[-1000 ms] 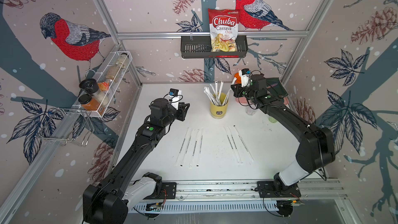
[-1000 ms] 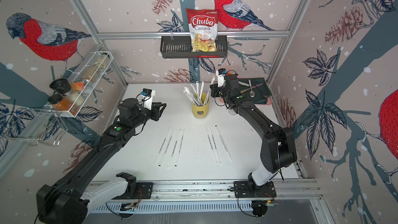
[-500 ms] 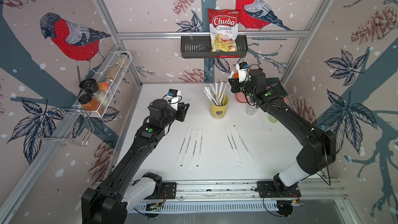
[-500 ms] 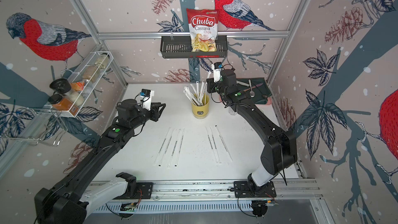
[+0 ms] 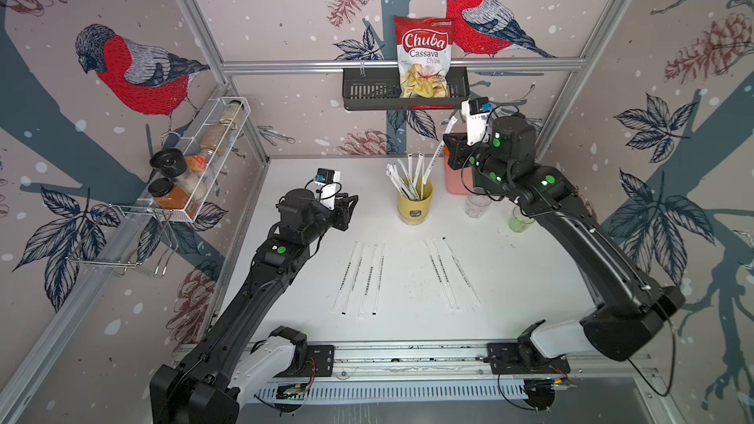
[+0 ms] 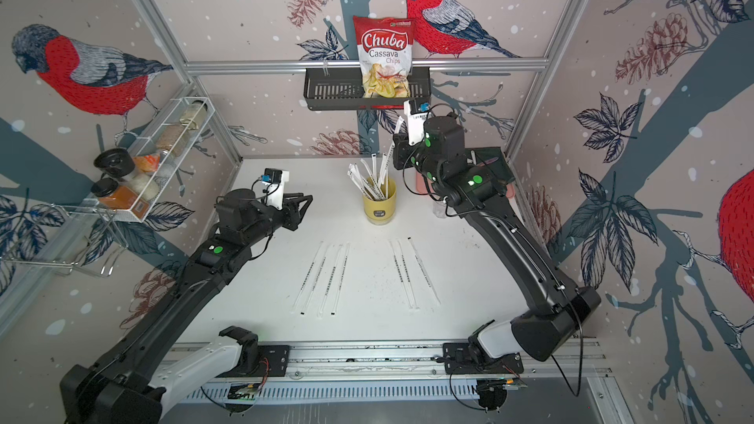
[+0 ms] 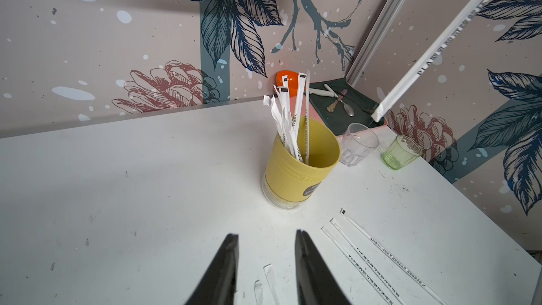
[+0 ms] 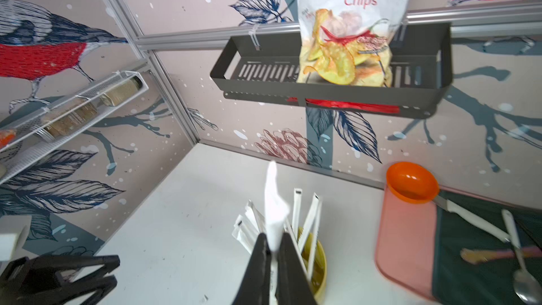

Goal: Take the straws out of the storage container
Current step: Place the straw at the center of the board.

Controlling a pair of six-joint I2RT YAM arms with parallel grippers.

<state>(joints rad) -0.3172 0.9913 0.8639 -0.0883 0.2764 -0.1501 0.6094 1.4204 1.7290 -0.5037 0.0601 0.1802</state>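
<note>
Top views, seven straws (image 5: pixel 379 275) on table (image 5: pixel 530 279), right end effector (image 5: pixel 449 144) clamping one, left (image 5: pixel 351 208) apart.

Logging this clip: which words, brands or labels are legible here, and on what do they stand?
"Chuba Cassava Chips": red-and-white chip bag in black wall basket.
"PLA", rest of the print blurred: raised white paper-wrapped straw.
Embossed band and dark label on pale yellow plastic cup: too small to read.

Open table (image 5: pixel 367 181) left of storage container (image 5: pixel 415 208) — clear glass (image 5: pixel 477 203), pink tub (image 5: pixel 453 181) crowd its right.
</note>
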